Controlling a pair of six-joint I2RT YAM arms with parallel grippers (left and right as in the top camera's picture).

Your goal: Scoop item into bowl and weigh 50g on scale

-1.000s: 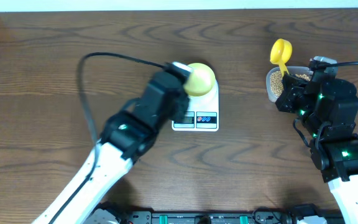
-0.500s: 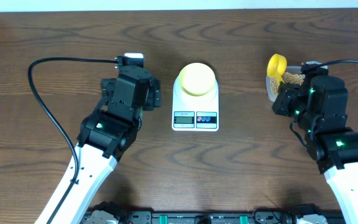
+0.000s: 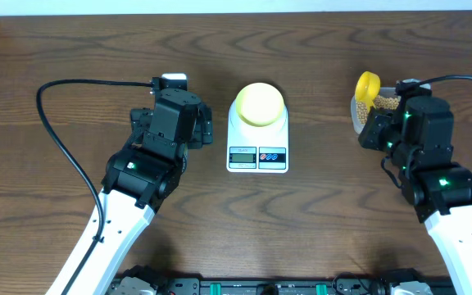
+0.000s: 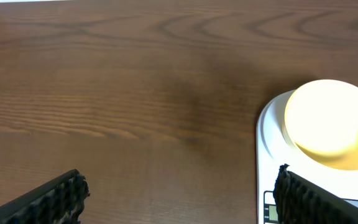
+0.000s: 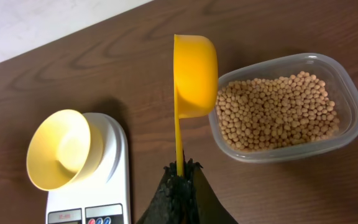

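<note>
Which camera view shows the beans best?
The right wrist view: the beans lie in the clear tub, seen whole and close. The overhead view shows only a small patch of them, partly hidden by the right arm. The left wrist view shows no beans, only the bowl on the scale.

The bowl (image 3: 258, 103) is pale yellow. The scale (image 3: 257, 135) is white. The scoop (image 5: 194, 68) is bright yellow. The beans (image 5: 278, 112) are tan. The tub (image 5: 278, 154) is clear. The table (image 3: 56, 49) is dark brown with wavy wood lines.
</note>
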